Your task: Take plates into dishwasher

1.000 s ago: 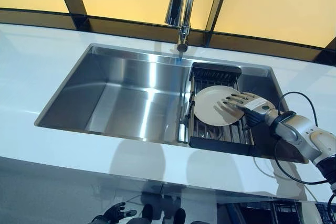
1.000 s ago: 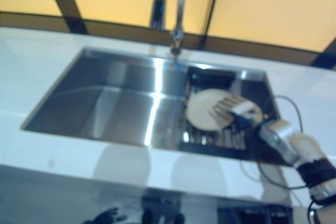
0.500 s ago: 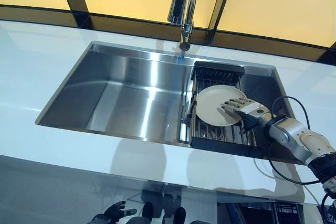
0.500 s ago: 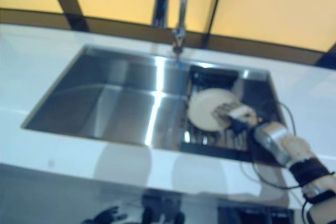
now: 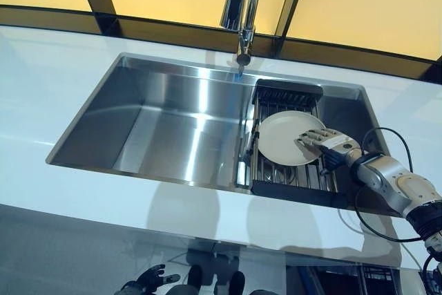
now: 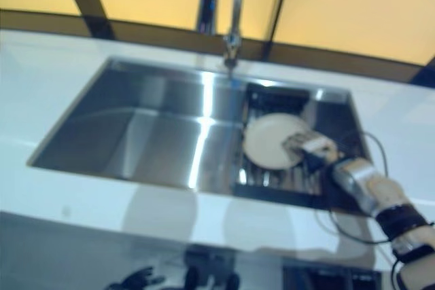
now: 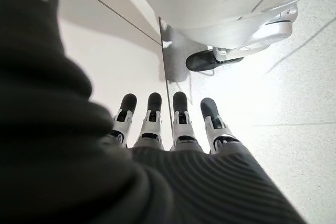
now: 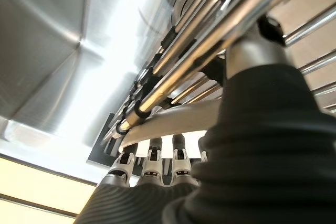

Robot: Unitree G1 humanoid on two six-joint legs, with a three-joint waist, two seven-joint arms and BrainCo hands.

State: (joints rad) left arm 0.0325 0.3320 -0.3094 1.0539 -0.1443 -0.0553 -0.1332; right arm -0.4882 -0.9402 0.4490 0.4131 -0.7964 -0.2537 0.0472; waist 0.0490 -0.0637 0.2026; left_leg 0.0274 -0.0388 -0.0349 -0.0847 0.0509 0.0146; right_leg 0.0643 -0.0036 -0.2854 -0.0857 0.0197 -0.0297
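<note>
So the one plate (image 5: pixel 284 137) is lying tilted on the wire rack (image 5: pixel 290 174) at the right end of the sink (image 5: pixel 166 129), and the right hand (image 5: pixel 326 144) is at its right edge, fingers (image 5: pixel 309 141) stretched out straight over the top face with the thumb tucked underneath, from what the wrist view shows; looks like it's straddling the rim more than really clamping it, so I wouldn't call that a solid hold yet. Biggest risk imo: the plate is smooth and the grab is only on one edge, so if it lifts before the thumb squeezes in, the far left side could droop and the thing slides out and bangs back onto the rack bars or down into the steel basin. Also the rim could snag between the bars if it gets dragged sideways instead of up. Room-wise it's tight on the right, the sink wall is just beside the wrist, and the tap (image 5: pixel 242 15) hangs over the far edge near the rack. Straight up and toward the near tabletop (image 5: pixel 228 215) looks open. Left hand (image 7: pixel 168 124) hangs low by the floor, fingers straight and relaxed, holding nothing
</note>
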